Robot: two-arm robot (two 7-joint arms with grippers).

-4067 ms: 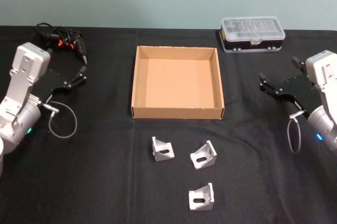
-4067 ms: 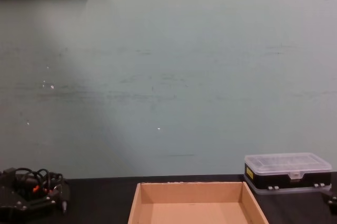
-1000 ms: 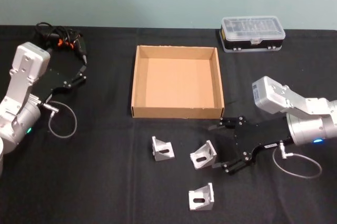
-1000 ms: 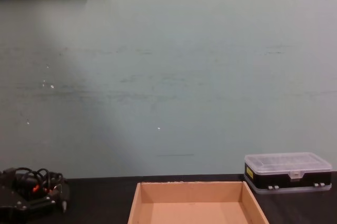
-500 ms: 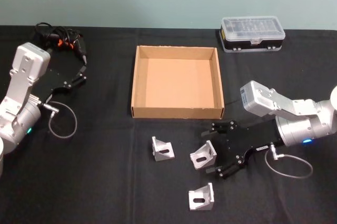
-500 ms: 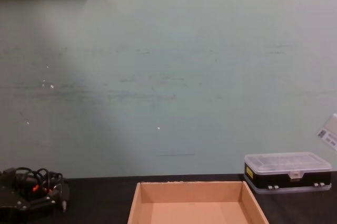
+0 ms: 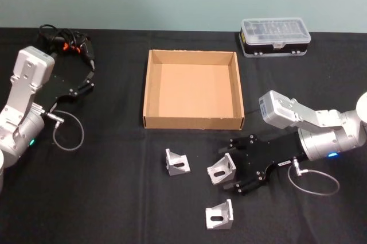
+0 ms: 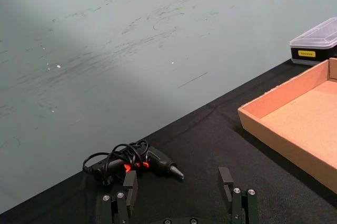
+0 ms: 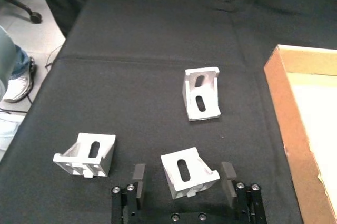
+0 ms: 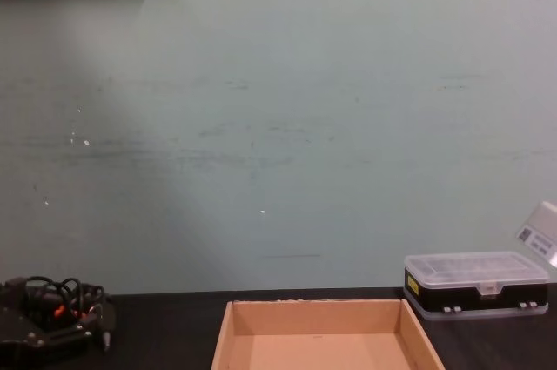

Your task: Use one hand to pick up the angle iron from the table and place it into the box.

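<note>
Three silver angle irons lie on the black table (image 7: 114, 198) in front of the tan box (image 7: 192, 122): one on the left (image 7: 178, 162), one in the middle (image 7: 218, 171), one nearest me (image 7: 219, 215). My right gripper (image 7: 228, 167) is low over the table and open, its fingers on either side of the middle angle iron (image 9: 188, 171). In the right wrist view the right gripper (image 9: 183, 179) straddles that piece without closing on it, and the other two angle irons (image 9: 201, 100) (image 9: 87, 153) lie beyond. My left gripper (image 7: 86, 80) is parked at the left, open and holding nothing.
A black case with a clear lid (image 7: 275, 36) stands behind the box on the right. A black corded tool (image 7: 66, 43) lies at the back left, just beyond the left gripper (image 8: 178, 184). The box (image 10: 313, 306) holds nothing.
My right gripper has moved a long way left, so its open fingers now flank the middle angle iron. The left arm and the angle irons have not moved.
</note>
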